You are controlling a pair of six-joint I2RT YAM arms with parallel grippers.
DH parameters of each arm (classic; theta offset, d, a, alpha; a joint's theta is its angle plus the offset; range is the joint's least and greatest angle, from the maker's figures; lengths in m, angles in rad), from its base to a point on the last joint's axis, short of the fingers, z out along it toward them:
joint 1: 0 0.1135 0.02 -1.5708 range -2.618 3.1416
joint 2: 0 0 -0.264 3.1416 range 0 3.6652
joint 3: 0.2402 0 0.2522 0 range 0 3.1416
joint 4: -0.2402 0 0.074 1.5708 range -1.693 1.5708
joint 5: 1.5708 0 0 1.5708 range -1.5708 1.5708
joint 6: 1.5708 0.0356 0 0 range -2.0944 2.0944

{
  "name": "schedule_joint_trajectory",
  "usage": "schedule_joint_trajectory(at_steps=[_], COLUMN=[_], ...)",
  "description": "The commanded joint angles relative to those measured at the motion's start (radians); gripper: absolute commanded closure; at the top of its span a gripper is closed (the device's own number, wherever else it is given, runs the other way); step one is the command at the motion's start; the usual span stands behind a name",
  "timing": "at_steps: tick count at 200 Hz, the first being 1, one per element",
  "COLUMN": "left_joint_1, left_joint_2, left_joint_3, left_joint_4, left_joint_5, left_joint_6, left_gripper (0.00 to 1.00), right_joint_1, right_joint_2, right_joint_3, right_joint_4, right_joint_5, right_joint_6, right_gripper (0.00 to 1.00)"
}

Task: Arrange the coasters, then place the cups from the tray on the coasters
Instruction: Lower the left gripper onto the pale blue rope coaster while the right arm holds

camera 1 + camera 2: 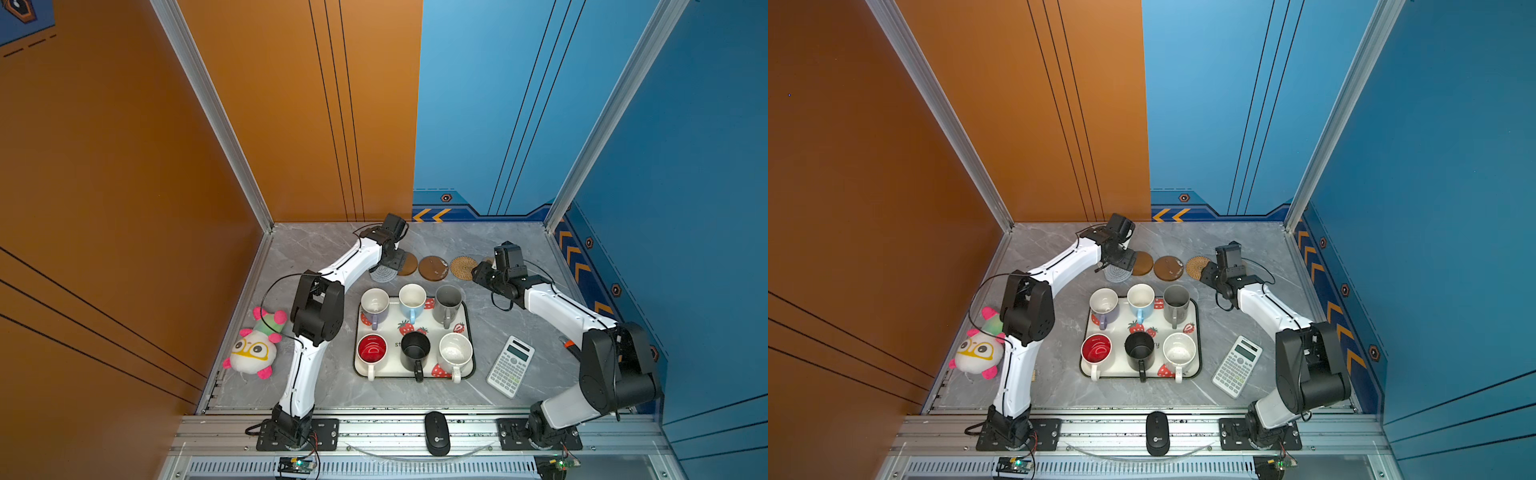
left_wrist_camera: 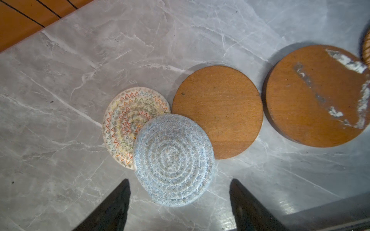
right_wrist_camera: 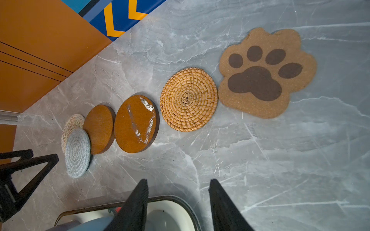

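The coasters lie in a row at the back of the table. The grey-blue woven one [image 2: 174, 160] overlaps the cream woven one [image 2: 128, 120] and a plain wooden disc [image 2: 220, 108]. Then come a white-scuffed wooden disc [image 3: 136, 124], the rattan round [image 3: 188, 100] and the paw shape [image 3: 266, 74]. My left gripper [image 2: 179, 181] hangs open over the grey-blue coaster's edge, holding nothing. My right gripper [image 3: 178, 181] is open and empty near the rattan coaster, above the tray's [image 1: 467, 316] far corner. Lavender [image 1: 375, 305], light blue [image 1: 412, 299], grey [image 1: 448, 301], red-lined [image 1: 372, 351], black [image 1: 415, 349] and speckled [image 1: 456, 353] cups stand in the tray.
A plush toy [image 1: 255, 345] lies left of the left arm. A calculator [image 1: 511, 365] sits right of the tray. A black mouse [image 1: 437, 432] rests on the front rail. Orange and blue walls enclose the table at the back and sides.
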Motion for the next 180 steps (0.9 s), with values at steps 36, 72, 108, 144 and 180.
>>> schedule_joint_trajectory(at_steps=[36,72,108,144,180], left_joint_1=[-0.023,-0.035,-0.038,-0.039,-0.04], left_joint_2=[0.079,0.111,0.12,0.113,0.126], left_joint_3=[0.056,0.058,0.044,0.023,0.019], left_joint_4=[-0.048,-0.048,-0.049,-0.048,-0.048], left_joint_5=[-0.021,-0.035,-0.053,-0.061,-0.034], left_joint_6=[0.002,0.015,0.015,0.02,0.03], left_gripper=[0.25,0.31,0.42,0.47,0.48], right_joint_1=[-0.012,-0.012,-0.012,-0.013,-0.013], right_joint_2=[-0.035,-0.034,-0.033,-0.03,-0.021], right_joint_3=[-0.022,-0.025,-0.03,-0.03,-0.03], right_joint_4=[0.036,0.046,0.045,0.049,0.064], right_joint_5=[0.002,-0.013,-0.018,-0.022,-0.04], right_joint_6=[0.023,0.031,0.031,0.032,0.04], right_gripper=[0.51,0.51,0.51,0.5,0.5])
